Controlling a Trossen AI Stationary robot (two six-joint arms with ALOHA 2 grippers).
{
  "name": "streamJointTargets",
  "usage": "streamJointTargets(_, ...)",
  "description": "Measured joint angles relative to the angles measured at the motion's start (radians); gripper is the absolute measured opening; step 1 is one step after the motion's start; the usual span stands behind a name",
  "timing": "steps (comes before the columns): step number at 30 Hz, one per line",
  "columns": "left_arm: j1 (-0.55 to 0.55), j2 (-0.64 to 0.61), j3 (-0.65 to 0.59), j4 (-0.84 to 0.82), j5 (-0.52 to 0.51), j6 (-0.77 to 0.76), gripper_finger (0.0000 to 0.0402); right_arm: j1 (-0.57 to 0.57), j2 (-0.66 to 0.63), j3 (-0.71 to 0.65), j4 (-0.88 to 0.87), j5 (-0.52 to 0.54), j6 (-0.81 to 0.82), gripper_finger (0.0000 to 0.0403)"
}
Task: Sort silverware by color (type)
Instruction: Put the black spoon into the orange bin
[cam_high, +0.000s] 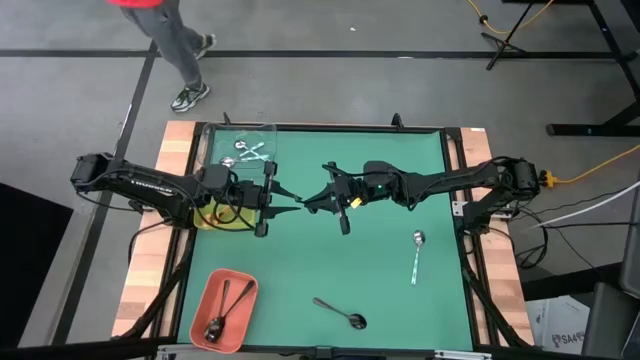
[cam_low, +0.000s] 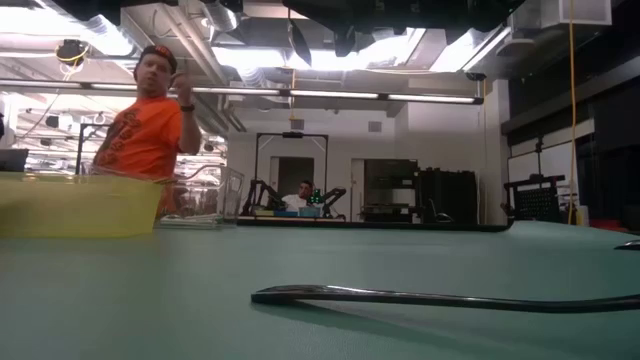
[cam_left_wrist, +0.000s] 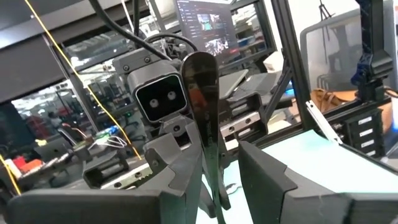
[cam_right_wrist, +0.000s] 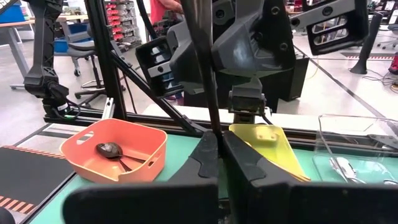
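Mid-counter above the mat, the right claw (cam_high: 318, 197) is clamped on a dark spoon (cam_right_wrist: 200, 56) standing upright between both claws, while the left claw (cam_high: 285, 197) gapes around its handle, tip to tip, ready for handover

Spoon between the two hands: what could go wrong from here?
1. The right hand grips the dark spoon in the air; the left hand looks open around it. A release too early could drop it onto the table.
2. The hands are very close and might collide.
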Motion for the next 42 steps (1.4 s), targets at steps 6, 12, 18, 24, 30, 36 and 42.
streamJointTargets(6,0.0,0.0,0.0,0.0,-0.007,0.003,0.0098,0.0,0.0,0.0,0.0,0.002,0.0,0.0)
streamJointTargets(12,-0.001,0.0,0.0,0.0,-0.043,0.004,0.0098,-0.001,0.0,0.0,-0.001,0.008,0.0,0.0)
streamJointTargets(18,-0.001,0.0,0.0,0.0,-0.057,0.004,0.0098,-0.001,0.0,0.0,-0.001,0.008,0.0,0.0)
streamJointTargets(24,-0.001,0.0,0.0,0.001,-0.097,0.003,0.0098,-0.001,0.0,0.0,-0.001,0.048,0.0,0.0)
streamJointTargets(30,-0.002,0.0,0.0,0.0,-0.123,0.003,0.0098,-0.002,0.0,0.0,-0.001,0.055,0.0,0.0)
streamJointTargets(36,-0.001,0.0,0.0,0.0,-0.174,0.001,0.0098,-0.001,0.0,0.0,-0.002,0.138,0.0,0.0)
streamJointTargets(42,-0.001,0.0,0.0,0.0,-0.234,0.001,0.0098,-0.001,0.0,0.0,-0.002,0.17,0.0,0.0)
